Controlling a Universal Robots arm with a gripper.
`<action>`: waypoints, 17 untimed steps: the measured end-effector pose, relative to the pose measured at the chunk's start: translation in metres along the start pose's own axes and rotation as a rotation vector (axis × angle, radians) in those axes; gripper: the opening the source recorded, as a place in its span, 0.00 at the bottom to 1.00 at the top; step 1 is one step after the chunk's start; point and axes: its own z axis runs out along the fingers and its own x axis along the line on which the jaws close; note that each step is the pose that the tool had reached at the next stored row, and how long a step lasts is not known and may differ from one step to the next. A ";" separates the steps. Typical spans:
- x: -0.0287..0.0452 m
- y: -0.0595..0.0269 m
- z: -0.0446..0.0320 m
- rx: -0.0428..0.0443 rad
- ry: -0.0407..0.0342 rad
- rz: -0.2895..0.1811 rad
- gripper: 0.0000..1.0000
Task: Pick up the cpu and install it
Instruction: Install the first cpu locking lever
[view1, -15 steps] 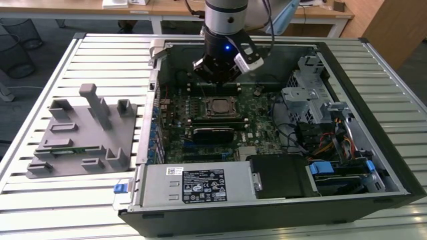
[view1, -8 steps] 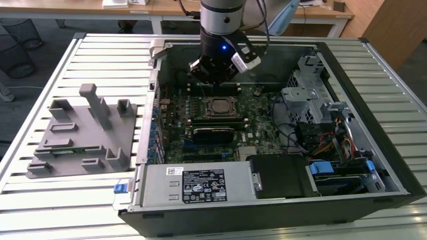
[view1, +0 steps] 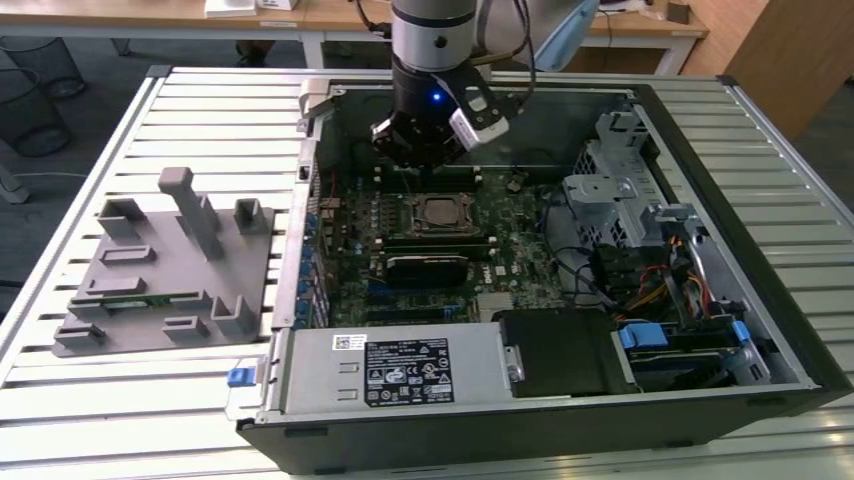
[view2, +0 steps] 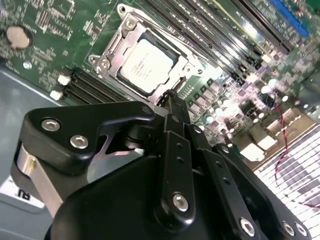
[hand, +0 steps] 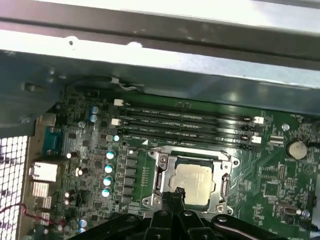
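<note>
Cpu (hand: 192, 182): silver top up, lying flat inside the metal socket frame (hand: 165, 162) on the motherboard (view1: 527, 235), within the open case (view1: 787, 300). Claw (hand: 176, 194): tips pressed together, holding nothing, above the socket's far edge, near the memory slots (hand: 190, 122). Grey fixture (view1: 147, 290): on the counter (view1: 200, 110), at the exterior view's left of the case.

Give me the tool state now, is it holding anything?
Tool: closed, empty; its tip is by the edge of the cpu, which lies in the socket.
</note>
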 end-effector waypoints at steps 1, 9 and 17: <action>0.0002 0.0000 0.0002 0.0003 0.0000 0.015 0.11; 0.0122 0.0014 0.0004 0.0005 -0.0006 0.038 0.11; 0.0142 0.0015 0.0003 0.0005 -0.0005 0.038 0.11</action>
